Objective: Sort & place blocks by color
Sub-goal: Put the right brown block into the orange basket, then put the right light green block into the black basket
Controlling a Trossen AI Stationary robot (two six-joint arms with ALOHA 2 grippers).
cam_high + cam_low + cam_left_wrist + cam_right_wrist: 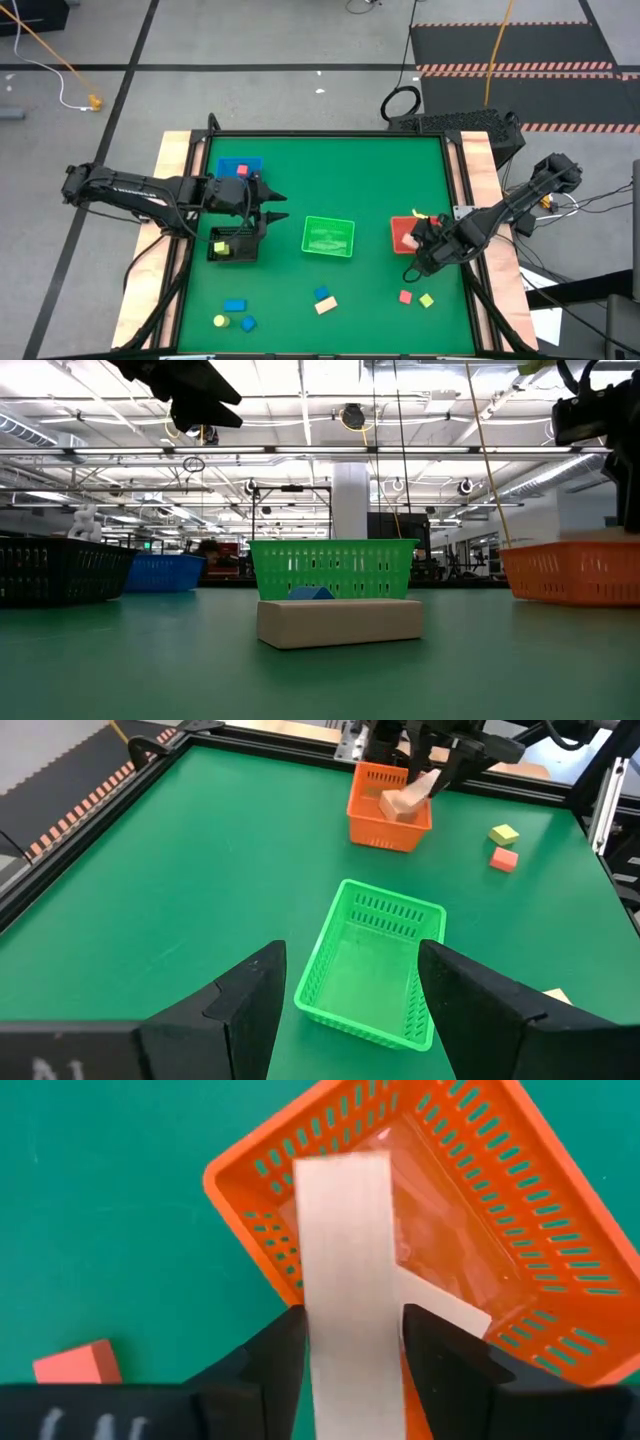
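Block of tan wood (348, 1280) stands between your right claw (352, 1350) fingers, long axis pointing into the orange bin (520, 1250) directly below; whether they grip it, I cannot tell. Left claw (350, 995) waits open.

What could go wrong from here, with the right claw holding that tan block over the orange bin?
The tan block sits between the right claw's fingers above the orange bin's corner, not its middle; released now, it might clip the rim and tumble onto the table. A tan piece already lies inside, so the block may land on it and settle tilted.
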